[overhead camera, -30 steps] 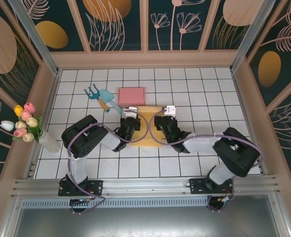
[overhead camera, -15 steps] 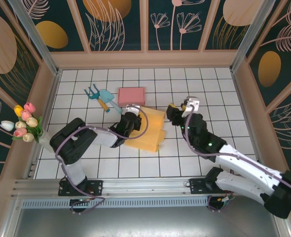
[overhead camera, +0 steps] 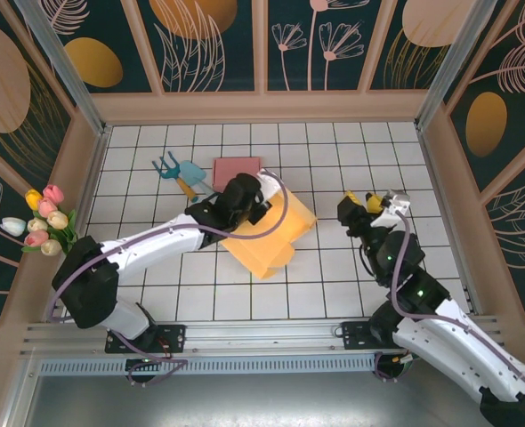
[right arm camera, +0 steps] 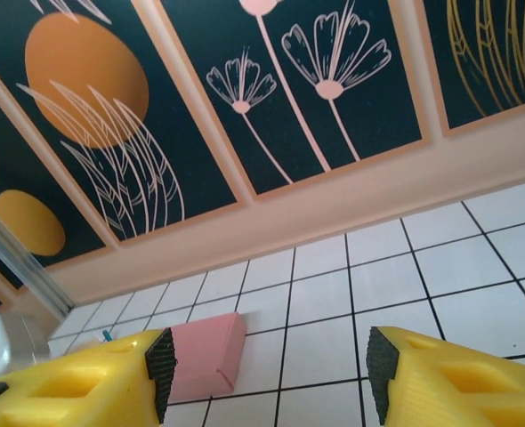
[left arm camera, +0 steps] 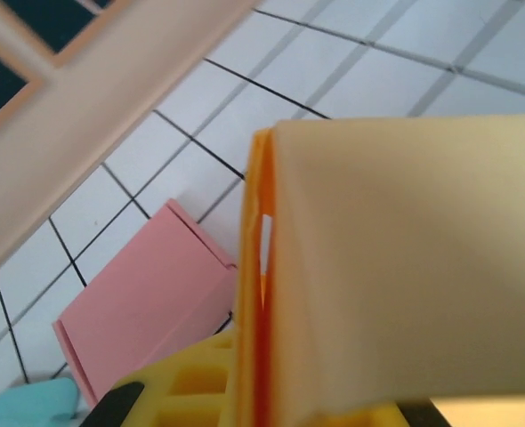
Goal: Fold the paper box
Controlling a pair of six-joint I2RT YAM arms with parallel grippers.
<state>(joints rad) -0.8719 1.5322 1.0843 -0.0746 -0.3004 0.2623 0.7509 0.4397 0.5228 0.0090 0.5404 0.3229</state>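
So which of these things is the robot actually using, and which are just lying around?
In use: yellow paper box, gripped by the shut left gripper; right gripper, open and empty.
Lying about: pink box; teal garden tools; tulips in a vase.

Blurred paper box cropped at right and bottom edges, pink box partly hidden behind left arm

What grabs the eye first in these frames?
The yellow paper box, partly folded at the centre of the table, with the left pincer shut on its far edge. The right pincer stands open and empty to its right. A pink box lies behind, tulips at the left wall.
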